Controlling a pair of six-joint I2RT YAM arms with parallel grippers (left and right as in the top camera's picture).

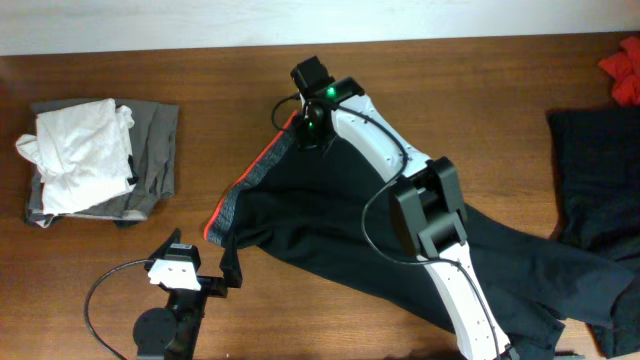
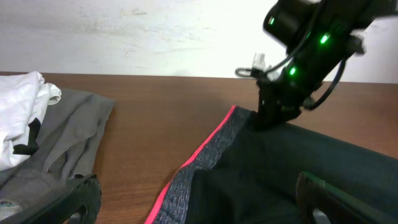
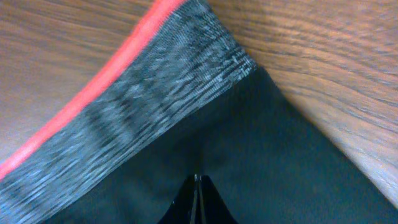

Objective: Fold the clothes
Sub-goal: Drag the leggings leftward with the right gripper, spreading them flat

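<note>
Overhead: trousers (image 1: 330, 215) lie spread across table (image 1: 450, 70), legs trailing away from waistband (image 1: 250, 185). Right gripper (image 3: 198, 186) clamped on fabric just below waistband's far corner; left gripper (image 2: 205, 198) wide apart near its other corner. Probably soft, limp: grip waistband corners.

Lit softly and evenly from above in the overhead view, with faint shadows under the right arm (image 1: 425, 215) and a low sheen on the table (image 1: 300, 300). Seen from the left wrist in fair focus at mid-distance, yet blurred along the bottom edge at the near fingers (image 2: 68, 202), with bright green lamp glare on the arm and a pale, nearly washed-out wall (image 2: 124, 37) behind. Shot too close from the right wrist: soft throughout, smeared across the grey waistband (image 3: 155, 118), flat and without detail in the black trousers (image 3: 267, 174).
</note>
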